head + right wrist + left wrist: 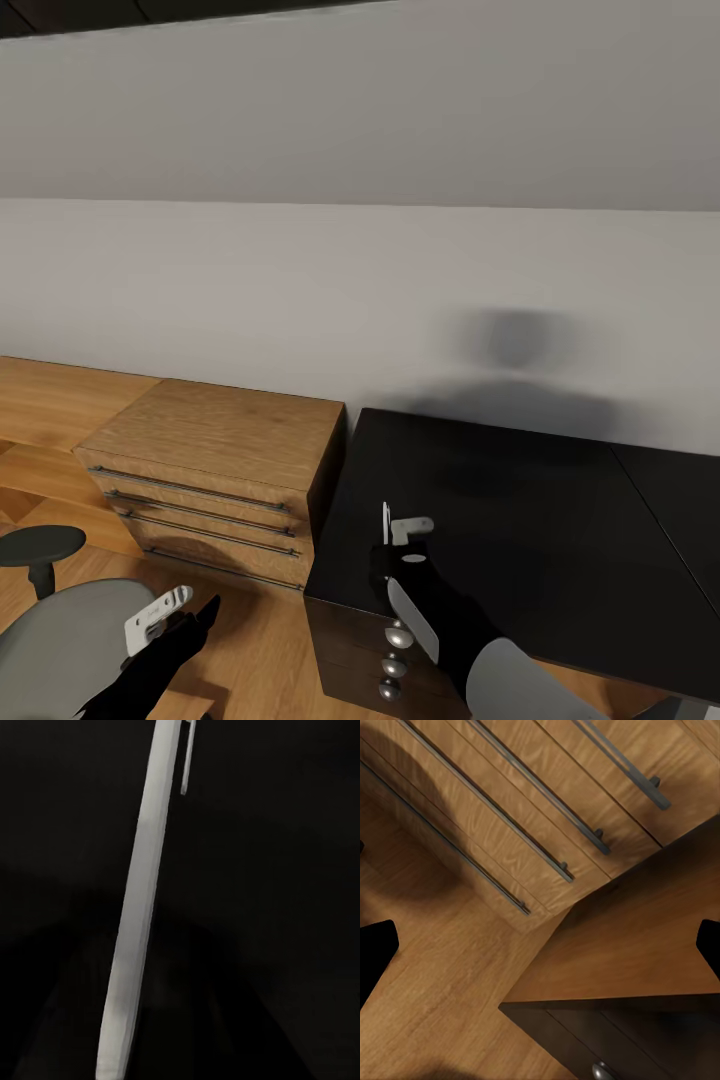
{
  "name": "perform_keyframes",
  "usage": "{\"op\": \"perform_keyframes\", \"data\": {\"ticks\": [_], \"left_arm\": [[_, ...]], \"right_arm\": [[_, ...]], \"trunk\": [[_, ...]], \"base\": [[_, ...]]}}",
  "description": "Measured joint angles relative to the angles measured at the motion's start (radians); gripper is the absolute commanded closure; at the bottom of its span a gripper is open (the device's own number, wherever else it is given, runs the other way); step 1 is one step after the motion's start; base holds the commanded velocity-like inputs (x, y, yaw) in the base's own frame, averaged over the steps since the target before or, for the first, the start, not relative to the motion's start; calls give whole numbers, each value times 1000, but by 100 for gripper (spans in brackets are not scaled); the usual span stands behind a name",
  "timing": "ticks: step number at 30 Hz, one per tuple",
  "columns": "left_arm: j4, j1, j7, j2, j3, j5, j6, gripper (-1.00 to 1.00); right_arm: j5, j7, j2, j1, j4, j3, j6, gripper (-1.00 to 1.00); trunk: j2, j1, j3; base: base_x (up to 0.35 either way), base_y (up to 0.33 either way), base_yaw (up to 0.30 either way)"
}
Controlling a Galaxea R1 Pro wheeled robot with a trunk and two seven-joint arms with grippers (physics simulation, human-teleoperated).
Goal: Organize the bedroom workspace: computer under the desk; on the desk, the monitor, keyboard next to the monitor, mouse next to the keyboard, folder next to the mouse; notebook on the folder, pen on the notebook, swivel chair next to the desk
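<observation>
A thin whitish pen point(386, 522) stands upright in my right gripper point(392, 548), which is shut on it just above the left end of the desk point(520, 530). The right wrist view has the pen point(142, 922) running slantwise across the matt black top point(270, 907). Below the desk top is the black drawer unit with round silver knobs point(395, 660). The grey swivel chair point(60, 640) with a black armrest point(40, 545) sits at the lower left. My left gripper point(185, 615) hangs open beside the chair over the wooden floor. Its black fingertips point(375, 952) stand wide apart with nothing between them.
A light wooden chest of drawers point(210, 470) with long metal handles point(532, 844) stands against the desk's left end, on the wooden floor point(50, 400). A sloped grey wall point(360, 280) rises behind. A narrow strip of floor point(427, 990) lies between chair, chest and desk.
</observation>
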Motion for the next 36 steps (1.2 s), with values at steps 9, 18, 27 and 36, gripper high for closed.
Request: {"op": "perform_keyframes", "data": {"ticks": [9,18,27,36], "left_arm": [[0,0,0,0,-1,0,0,-100],[0,0,0,0,0,0,0,-100],[0,0,-2,0,0,-1,-1,-100],[-1,0,51,1,-40,-36,-3,-100]], "right_arm": [[-38,2,0,1,-28,-5,43,100],[-37,3,0,1,-29,-7,44,100],[-38,1,0,1,-29,-7,43,100],[-34,-3,-6,1,-61,-5,38,100]], "trunk": [[0,0,0],[0,0,0],[7,-4,3],[70,-38,31]], "base": [[0,0,0],[0,0,0],[0,0,0],[0,0,0]]}}
